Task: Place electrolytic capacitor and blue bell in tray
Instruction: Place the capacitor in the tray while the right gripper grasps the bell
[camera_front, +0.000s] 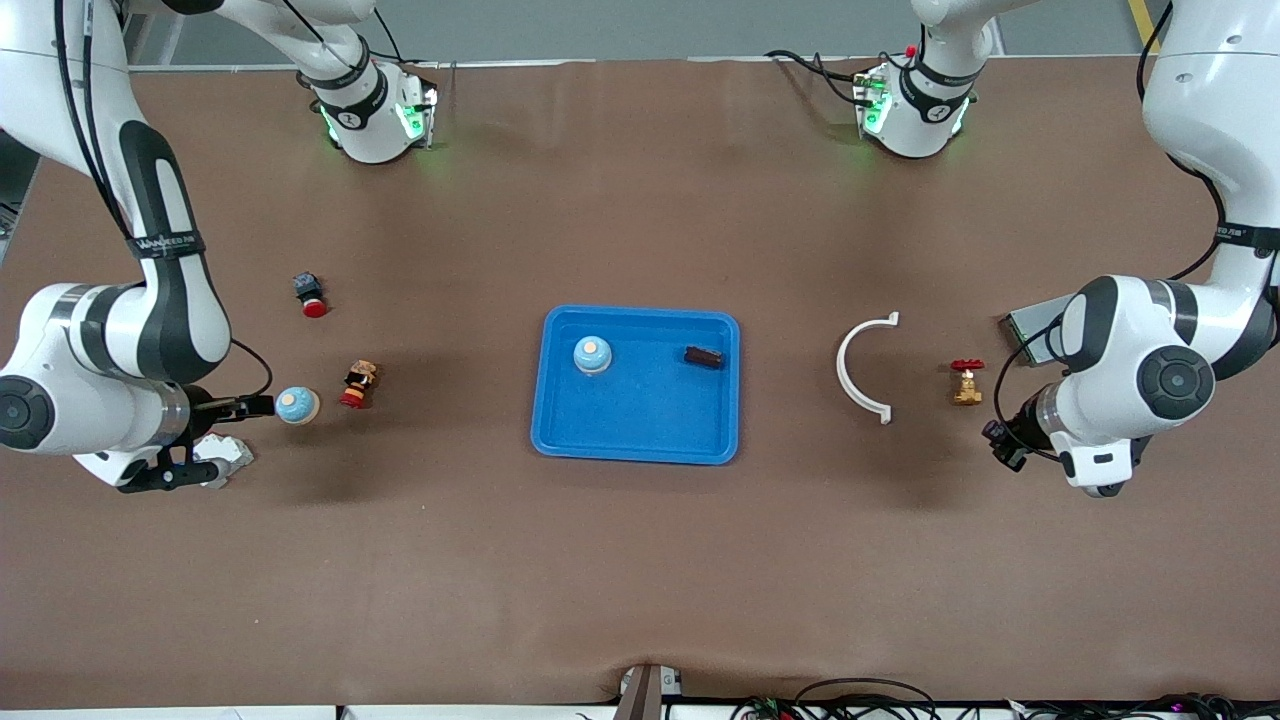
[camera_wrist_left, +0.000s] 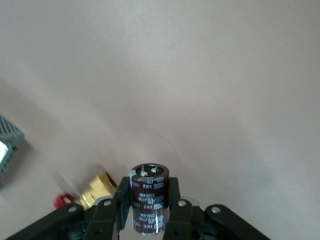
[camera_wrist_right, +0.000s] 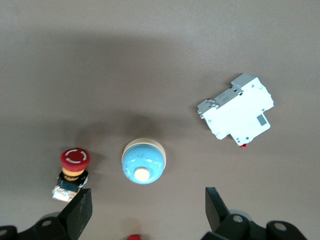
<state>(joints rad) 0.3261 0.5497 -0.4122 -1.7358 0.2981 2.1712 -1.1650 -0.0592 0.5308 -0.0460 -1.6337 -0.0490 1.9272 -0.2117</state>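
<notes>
2 grippers: left gripper pinching capacitor, keep upright to tray; right gripper spread over bell, centre it.

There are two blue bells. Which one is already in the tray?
The blue bell sitting inside the tray, beside the dark capacitor. The other blue bell sits on the bare table at the right arm's end, under the open right gripper.

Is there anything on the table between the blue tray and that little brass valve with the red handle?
Yes. In the front view a white half-ring clip lies on the table between the tray and the valve, touching neither.
</notes>
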